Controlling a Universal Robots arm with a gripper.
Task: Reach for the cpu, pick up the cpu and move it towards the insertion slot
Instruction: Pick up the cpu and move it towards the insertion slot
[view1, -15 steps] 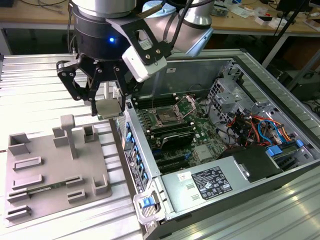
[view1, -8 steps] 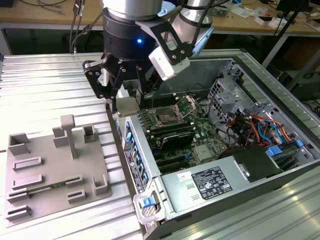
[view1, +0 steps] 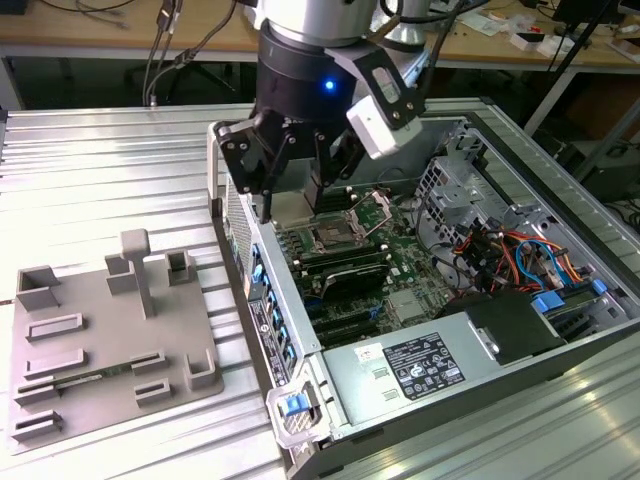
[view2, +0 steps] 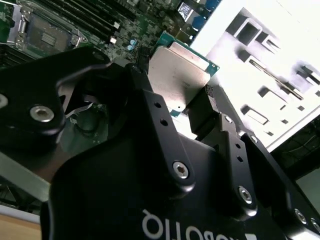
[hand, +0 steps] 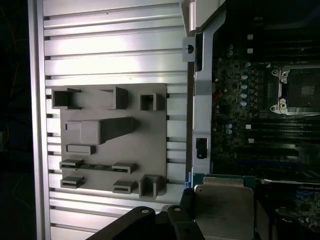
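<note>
Silvery metal tops the cpu (view2: 179, 75), which sits clamped between the black fingers (view2: 210, 107) of the gripper (view1: 292, 170); both wrist views show the chip (hand: 224, 210) held by its edges, lifted clear of everything below; in the exterior view the gripper hangs over the left wall of the open computer case (view1: 560, 330), just beside the insertion slot (view1: 332, 237); that slot lies uncovered, its dark centre bare amid the green motherboard (view1: 400, 270); well apart on the ribbed metal surface (view1: 100, 170), toward the exterior view's left, rests the grey tray (view1: 90, 340).
</note>
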